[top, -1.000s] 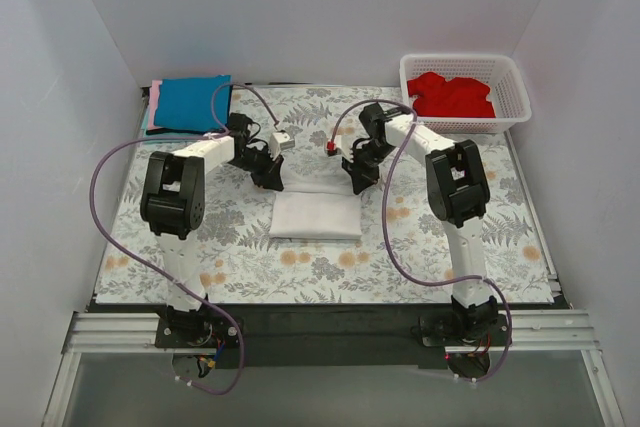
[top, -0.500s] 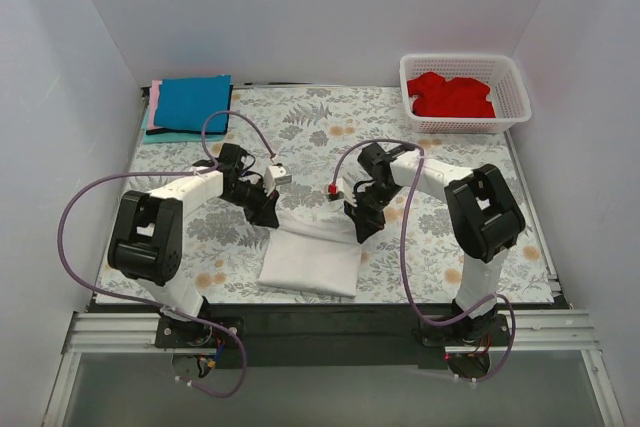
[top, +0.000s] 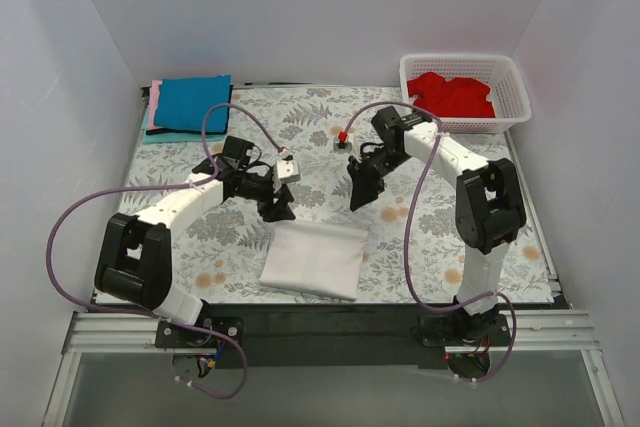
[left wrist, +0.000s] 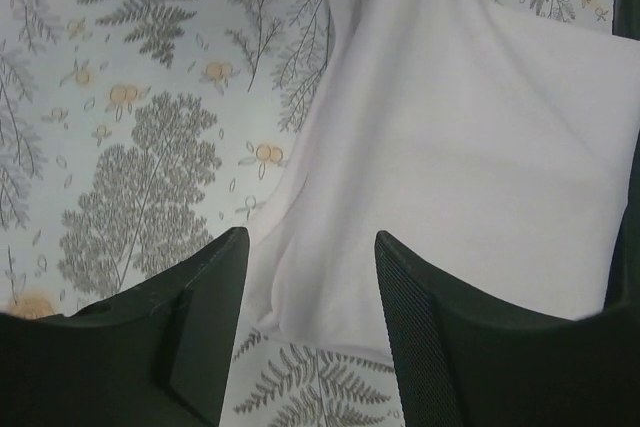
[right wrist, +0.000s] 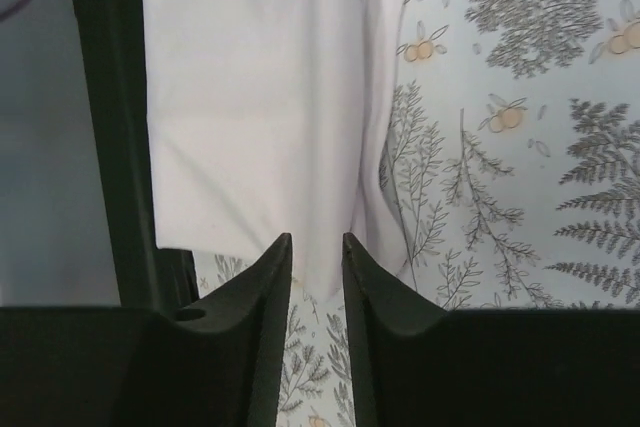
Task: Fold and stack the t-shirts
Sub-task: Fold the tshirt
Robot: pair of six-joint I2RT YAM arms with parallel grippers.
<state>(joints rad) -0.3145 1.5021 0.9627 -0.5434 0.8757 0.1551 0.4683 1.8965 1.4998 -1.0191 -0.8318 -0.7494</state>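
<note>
Top external view: at the far left corner a blue t-shirt point(top: 192, 100) lies on a pink t-shirt point(top: 152, 109). The left claw point(top: 278, 210) hangs open and holds nothing. The white t-shirt point(top: 315, 259) lies folded on the worktop point(top: 520, 237), near the front edge. The right claw point(top: 360, 195) is a little open, also empty. At the far right, the red t-shirt point(top: 452, 95) is in the basket point(top: 512, 97).

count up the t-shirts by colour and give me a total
white t-shirt: 1
red t-shirt, in the basket: 1
blue t-shirt: 1
pink t-shirt, only an edge showing under the blue one: 1
teal t-shirt, also under the blue one: 1
total: 5
</note>
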